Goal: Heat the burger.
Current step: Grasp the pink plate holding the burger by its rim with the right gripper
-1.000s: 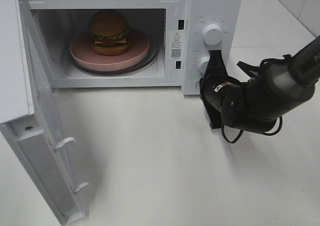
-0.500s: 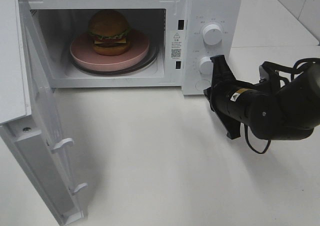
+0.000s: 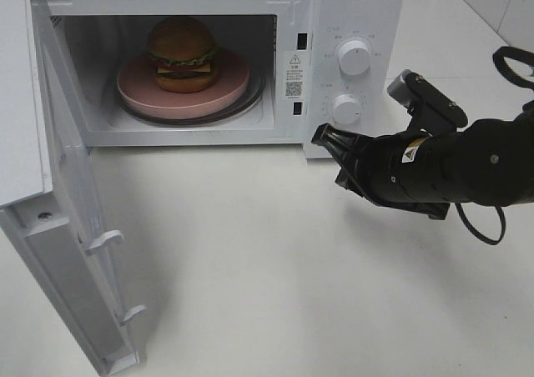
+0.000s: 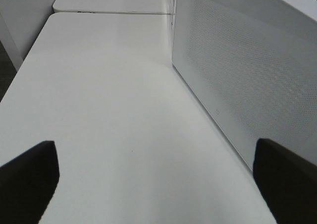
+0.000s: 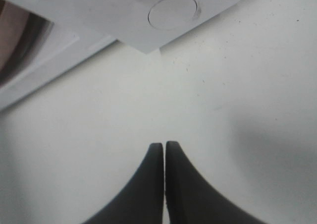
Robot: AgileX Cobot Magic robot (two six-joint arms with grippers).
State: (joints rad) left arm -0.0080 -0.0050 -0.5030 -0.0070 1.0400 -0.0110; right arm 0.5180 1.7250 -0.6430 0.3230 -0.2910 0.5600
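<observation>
The burger [image 3: 182, 53], with a golden-brown bun, lettuce and cheese, sits on a pink plate [image 3: 227, 90] inside the open white microwave [image 3: 359, 10]. My right gripper [image 3: 324, 135] is shut on nothing. It lies low over the table, pointing left, just in front of the control panel's bottom corner. In the right wrist view its closed fingertips [image 5: 164, 147] hover over the table near the panel's round button [image 5: 172, 11]. My left gripper [image 4: 154, 152] is open, its fingers wide apart beside the microwave's perforated door. It does not show in the exterior view.
The microwave door [image 3: 75, 227] hangs wide open at the left, reaching toward the table's front edge. Two knobs, an upper knob [image 3: 354, 57] and a lower knob [image 3: 345, 109], sit on the control panel. White table [image 3: 267, 268] spreads in front of the microwave.
My right arm has swung down from the lower knob and turned left. It now lies low beside the panel's bottom corner. The gripper stayed shut; burger and door have not moved.
</observation>
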